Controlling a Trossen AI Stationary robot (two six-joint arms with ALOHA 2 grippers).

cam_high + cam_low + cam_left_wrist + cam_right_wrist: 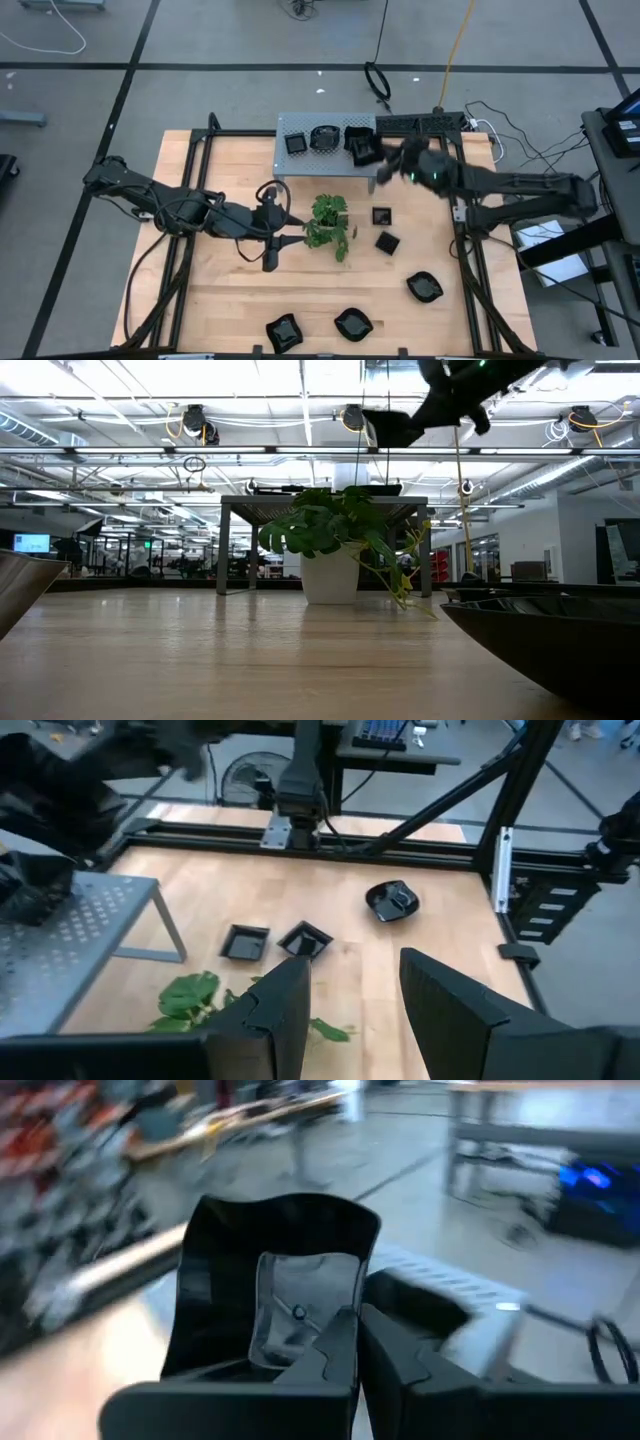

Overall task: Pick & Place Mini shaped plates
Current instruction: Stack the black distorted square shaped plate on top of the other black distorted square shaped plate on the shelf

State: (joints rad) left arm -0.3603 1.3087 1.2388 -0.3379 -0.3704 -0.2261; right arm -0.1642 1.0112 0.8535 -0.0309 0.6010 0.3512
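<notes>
Wooden and pale, the surface [225, 300] fills the middle of the high view, with both dark arms reaching over it from either side. At its far edge stands the grey perforated shelf [300, 160], which carries a square plate [296, 143] and a round plate [324, 138] side by side. The right arm comes in from the right and holds the right gripper [375, 150] raised just above the shelf's right end; in the right wrist view its fingers [335, 1355] are closed on the rim of a glossy black wavy-edged plate [270, 1295], which hangs in the air tilted up on edge, and the low view shows that same plate [392, 428] lifted clear above the shelf top. The left arm stretches across the left half of the surface, and the left gripper [270, 262] is held high just left of the green plant [330, 222], with its fingers [280, 1010] spread apart and nothing between them. The plant sits in a white pot [330, 578] in front of the shelf. Right of the plant lie two small square plates, one [381, 215] flat and the other [388, 242] turned at an angle, near each other but apart. Nearer the front edge sit three wavy plates: one [424, 287] toward the right, one [352, 323] in the middle, and one [282, 332] to its left, all well apart.
</notes>
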